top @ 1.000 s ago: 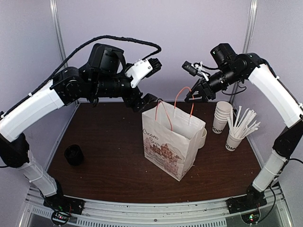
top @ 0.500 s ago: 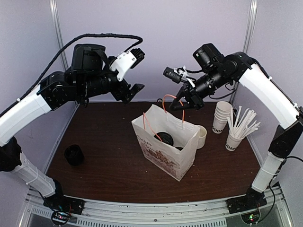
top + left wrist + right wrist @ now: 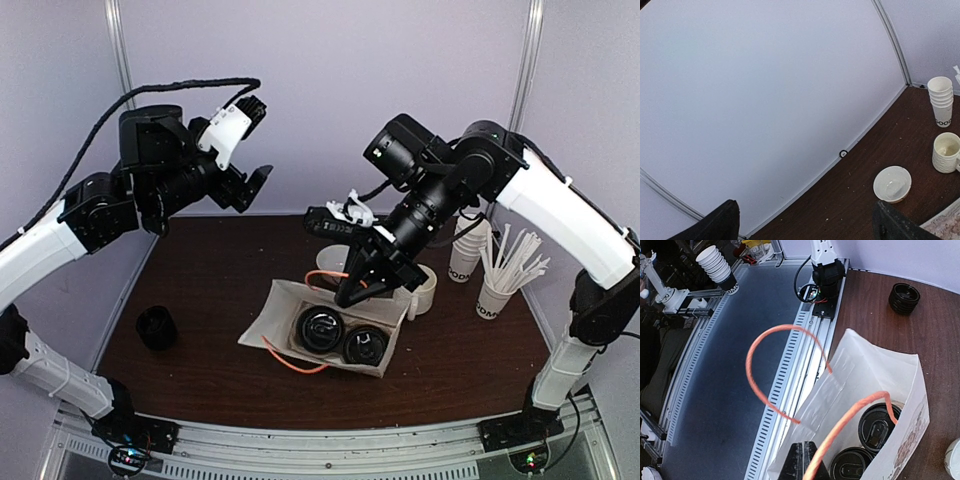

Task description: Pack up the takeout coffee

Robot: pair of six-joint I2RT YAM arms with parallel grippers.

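The two takeout coffee cups point(image 3: 322, 328) – showing only their round black plastic lids – are sitting side by side inside the white paper bag point(image 3: 262, 328), which has a printed front and orange cord handles. It is resting in the middle of the dark brown tabletop point(image 3: 200, 280) with its mouth gaping toward the overhead camera.

The right jaws are pinching shut on one orange cord handle point(image 3: 860, 415) just above the bag's far edge. The left jaws are standing wide apart and holding nothing, high over the far left of the tabletop.

The cups are probably light and easy to crush, and their lids could pop if tipped. The bag is thin and floppy, so its walls are giving no support. Both handles together look like the safest hold, followed by a straight lift.

The right wrist view is showing the cord running into the jaws and the second handle point(image 3: 770, 370) looping free; the overhead view is leaving that pinch unclear. The left wrist view is showing a white ceramic bowl point(image 3: 892, 183) near the white ceramic mug point(image 3: 946, 152) – in the overhead view the right arm point(image 3: 540, 190) is partly hiding the bowl. Only the overhead view is showing both arms at once.
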